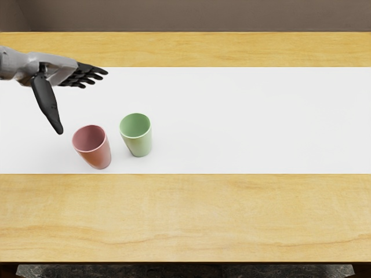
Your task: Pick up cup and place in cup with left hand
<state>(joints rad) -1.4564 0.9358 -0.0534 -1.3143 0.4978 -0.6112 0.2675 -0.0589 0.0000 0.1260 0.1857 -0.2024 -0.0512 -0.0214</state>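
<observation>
I've got the left hand (68, 92) in from the picture's left edge, thumb swung well away from the other fingers (87, 77), which lie fairly straight and close together. Hand is spread, holding nothing, no cup between thumb and fingers. Thumb tip points down toward the pink cup (99, 155), near its rim but apart from it in my view; can't tell height above the table.

Pink cup upright, mouth up, on the white strip (249, 121), close to the strip's near edge. Green cup (141, 146) also upright, mouth up, just right of the pink one, small gap between them. Cups are separate, neither inside the other. Green cup is the close neighbor I'd have to mind on that side. White strip runs across the wooden table (191, 214).
</observation>
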